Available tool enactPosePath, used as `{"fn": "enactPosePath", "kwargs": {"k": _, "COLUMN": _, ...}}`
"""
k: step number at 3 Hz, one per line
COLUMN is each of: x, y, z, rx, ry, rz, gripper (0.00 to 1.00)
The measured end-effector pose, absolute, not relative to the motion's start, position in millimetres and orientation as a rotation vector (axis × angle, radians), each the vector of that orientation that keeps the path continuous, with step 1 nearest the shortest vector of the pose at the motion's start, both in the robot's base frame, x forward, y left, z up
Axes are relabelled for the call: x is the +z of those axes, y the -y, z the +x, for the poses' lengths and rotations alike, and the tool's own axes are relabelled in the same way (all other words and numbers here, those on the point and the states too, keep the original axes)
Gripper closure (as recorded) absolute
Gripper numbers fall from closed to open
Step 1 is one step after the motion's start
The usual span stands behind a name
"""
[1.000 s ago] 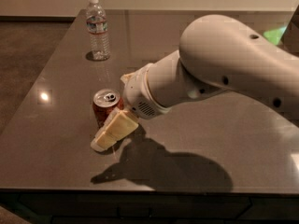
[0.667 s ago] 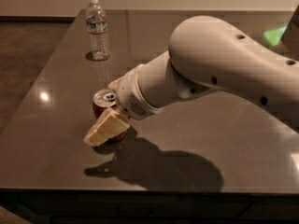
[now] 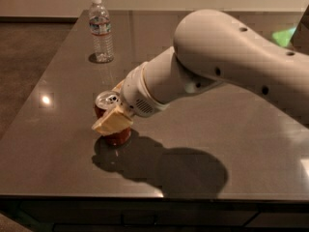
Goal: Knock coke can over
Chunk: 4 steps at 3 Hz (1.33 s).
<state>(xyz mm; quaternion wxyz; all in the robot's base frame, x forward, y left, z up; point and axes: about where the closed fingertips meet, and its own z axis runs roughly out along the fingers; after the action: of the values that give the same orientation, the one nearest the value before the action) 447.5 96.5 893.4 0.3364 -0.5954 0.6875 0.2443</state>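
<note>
The red coke can (image 3: 115, 135) stands upright on the dark table (image 3: 58, 149), left of the middle, its silver top (image 3: 107, 99) showing. My gripper (image 3: 114, 116) reaches in from the right at the end of the white arm (image 3: 227, 66). One cream finger (image 3: 112, 122) lies across the front of the can near its top and hides most of its red side. A second finger edge shows behind the can.
A clear plastic water bottle (image 3: 101, 30) stands upright at the back left of the table. The table's front edge (image 3: 145, 197) runs along the bottom, with floor to the left. A green thing (image 3: 285, 35) shows at the far right behind the arm.
The gripper has moved left and up against the can, from beside its lower right to across its upper front. The can still stands in the same spot.
</note>
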Motion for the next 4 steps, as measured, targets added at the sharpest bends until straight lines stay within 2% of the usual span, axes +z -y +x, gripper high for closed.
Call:
{"fn": "enactPosePath", "kwargs": {"k": 1, "x": 911, "y": -84, "z": 460, "rx": 0.584, "ry": -1.801, "rz": -1.611, "gripper": 0.95}}
{"fn": "enactPosePath", "kwargs": {"k": 2, "x": 933, "y": -62, "z": 473, "rx": 0.473, "ry": -1.850, "rz": -1.682, "gripper": 1.00}}
{"fn": "enactPosePath", "kwargs": {"k": 4, "x": 935, "y": -33, "z": 480, "rx": 0.204, "ry": -1.975, "rz": -1.912, "gripper": 1.00}}
